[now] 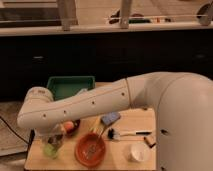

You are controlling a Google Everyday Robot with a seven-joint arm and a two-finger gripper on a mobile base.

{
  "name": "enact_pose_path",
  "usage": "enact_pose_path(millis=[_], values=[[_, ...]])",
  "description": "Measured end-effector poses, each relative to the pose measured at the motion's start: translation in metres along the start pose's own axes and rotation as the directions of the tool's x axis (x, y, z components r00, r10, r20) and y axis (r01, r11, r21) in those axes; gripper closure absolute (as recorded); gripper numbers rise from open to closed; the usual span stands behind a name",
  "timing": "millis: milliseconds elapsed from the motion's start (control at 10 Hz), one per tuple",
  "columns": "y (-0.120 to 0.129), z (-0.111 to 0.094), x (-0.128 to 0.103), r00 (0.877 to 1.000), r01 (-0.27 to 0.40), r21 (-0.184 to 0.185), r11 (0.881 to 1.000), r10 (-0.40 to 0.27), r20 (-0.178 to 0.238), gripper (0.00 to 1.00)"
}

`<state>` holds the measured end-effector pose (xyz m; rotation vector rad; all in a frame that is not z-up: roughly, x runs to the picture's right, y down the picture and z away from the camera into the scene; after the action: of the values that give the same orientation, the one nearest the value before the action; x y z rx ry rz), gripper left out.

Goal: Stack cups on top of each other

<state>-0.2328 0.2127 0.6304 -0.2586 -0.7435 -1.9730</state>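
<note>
The pale translucent green cup (pixel 50 148) stands upright at the front left corner of the wooden table (pixel 135 119). My gripper (pixel 54 137) hangs down from the white arm (pixel 90 104) right over this cup, at or just above its rim. The arm reaches in from the right and bends down at the left. The dark blackish cup is out of view; the arm and gripper may hide it.
A wide orange bowl (pixel 91 148) sits right of the green cup. A dark bowl with orange fruit (pixel 71 126) lies behind it. A green tray (pixel 70 86) is at the back left. A blue sponge (pixel 110 119), a brush (pixel 125 133) and a white cup (pixel 136 152) lie to the right.
</note>
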Motion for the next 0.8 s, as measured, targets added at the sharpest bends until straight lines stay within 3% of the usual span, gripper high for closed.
enact_pose_path(millis=[500,800], values=[[-0.019,0.011,0.003,0.999,0.037,0.025,0.999,-0.038,0.015,1.0],[-0.027,0.015,0.005,0.999,0.033,0.014,0.999,-0.033,0.023,1.0]])
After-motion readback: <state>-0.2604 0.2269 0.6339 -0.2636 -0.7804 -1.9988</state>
